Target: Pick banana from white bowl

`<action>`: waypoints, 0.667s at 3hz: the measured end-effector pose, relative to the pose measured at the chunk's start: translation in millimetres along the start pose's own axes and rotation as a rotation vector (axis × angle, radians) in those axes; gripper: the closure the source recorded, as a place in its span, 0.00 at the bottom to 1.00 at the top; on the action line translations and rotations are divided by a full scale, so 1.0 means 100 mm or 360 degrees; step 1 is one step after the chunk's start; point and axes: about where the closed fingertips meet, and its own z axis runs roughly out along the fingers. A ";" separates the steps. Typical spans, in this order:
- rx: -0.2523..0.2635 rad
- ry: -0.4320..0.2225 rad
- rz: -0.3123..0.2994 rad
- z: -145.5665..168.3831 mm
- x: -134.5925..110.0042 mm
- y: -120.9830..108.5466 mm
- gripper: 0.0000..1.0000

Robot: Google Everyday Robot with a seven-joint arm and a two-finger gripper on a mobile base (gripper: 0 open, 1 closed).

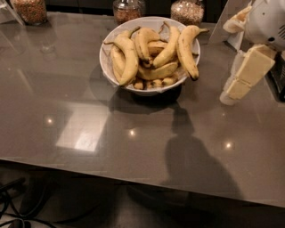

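The white bowl (pixel 108 55) stands on the grey table at the back middle, piled with bananas. The banana (pixel 186 52), long, speckled, with a dark tip and a thin stem, lies along the bowl's right side. A paler long banana (pixel 128 58) lies on the left, with small stubby ones (pixel 156 83) underneath. My gripper (pixel 230 94), with cream-coloured fingers hanging from the white arm (pixel 267 20), hovers to the right of the bowl, apart from it and above the table.
Three glass jars of grains (pixel 30 10) (pixel 128 9) (pixel 188 10) stand along the back edge behind the bowl. A pale upright stand (pixel 225 31) is at the back right. The table's front edge (pixel 133 171) runs across the lower view.
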 end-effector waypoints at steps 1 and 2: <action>-0.0095 -0.0097 0.0147 0.11 -0.34 -0.24 0.00; -0.0083 -0.0112 0.0247 0.09 -0.44 -0.27 0.00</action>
